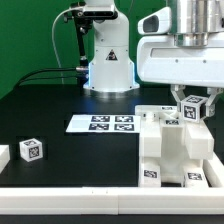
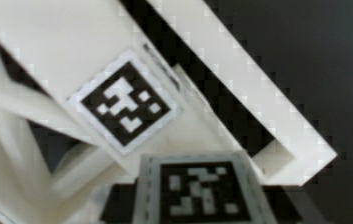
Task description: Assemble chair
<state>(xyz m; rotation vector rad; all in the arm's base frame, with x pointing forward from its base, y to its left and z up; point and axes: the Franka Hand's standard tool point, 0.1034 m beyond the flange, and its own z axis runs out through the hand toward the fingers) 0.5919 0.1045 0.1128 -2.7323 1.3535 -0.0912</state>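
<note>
In the exterior view, the fingers (image 1: 192, 104) hung at the exterior view's right. They were clamped on a small tagged block (image 1: 194, 111), with one dark finger on either side of it. Right beneath stood the half-built chair (image 1: 170, 150), a stepped white stack near the front edge of the black tabletop (image 1: 60, 105). The block sat just over the stack's rear upper part, but whether the two touched could not be told. The marker board (image 1: 102, 123) lay flat near the middle. A loose tagged cube (image 1: 32, 150) rested well apart toward the exterior view's left, with another white piece (image 1: 3, 155) at the picture's edge.

The step in hand looked like screwing the block onto the chair. Doing it well probably meant turning the block in place to screw it onto the chair. The grip likely needed to let go and take hold again between turns. A sideways shove might have slid the whole stack.

In the wrist view, the block's tag (image 2: 199, 190) filled the near field. Beyond it ran a slanted chair panel (image 2: 128, 100) bearing its own tag, and a long white bar (image 2: 244, 70). The fingers themselves did not show clearly there. The panel's tag sat turned relative to the block's, so the twist seemed worth checking between turns.
</note>
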